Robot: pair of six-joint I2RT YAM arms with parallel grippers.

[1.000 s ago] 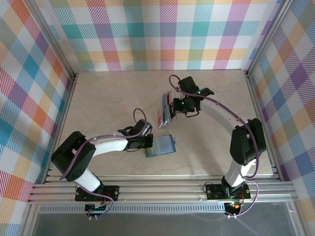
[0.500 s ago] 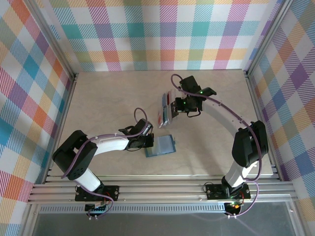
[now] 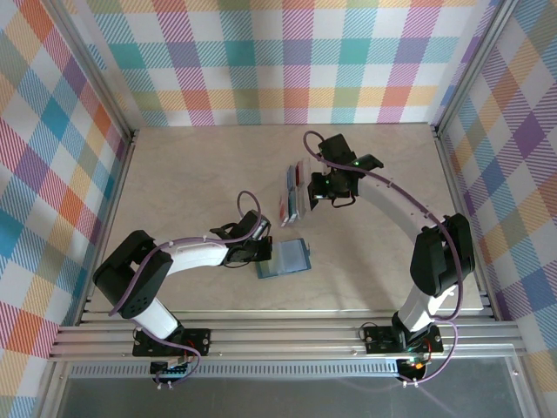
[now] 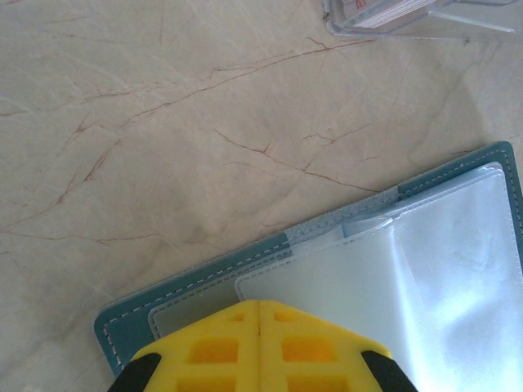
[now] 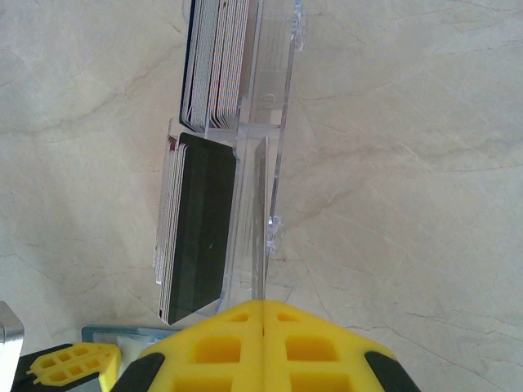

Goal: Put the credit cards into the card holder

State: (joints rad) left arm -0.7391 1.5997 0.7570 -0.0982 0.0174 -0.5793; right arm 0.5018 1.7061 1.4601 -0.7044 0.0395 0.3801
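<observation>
Most of the marble-look bench (image 3: 191, 174) is left bare. A clear plastic rack (image 3: 294, 196) is set around its middle, with the credit cards (image 5: 200, 237) stood on edge inside in two stacks. The card holder (image 3: 287, 259) is laid open nearer the arm bases, teal border and clear sleeves facing up. The left tool (image 4: 258, 314) is pressed together over the holder's left edge, on a sleeve. The right tool (image 5: 263, 309) is pressed together too, parked at the rack just beside the black-faced stack. Whether it's touching the rack can't be told.
</observation>
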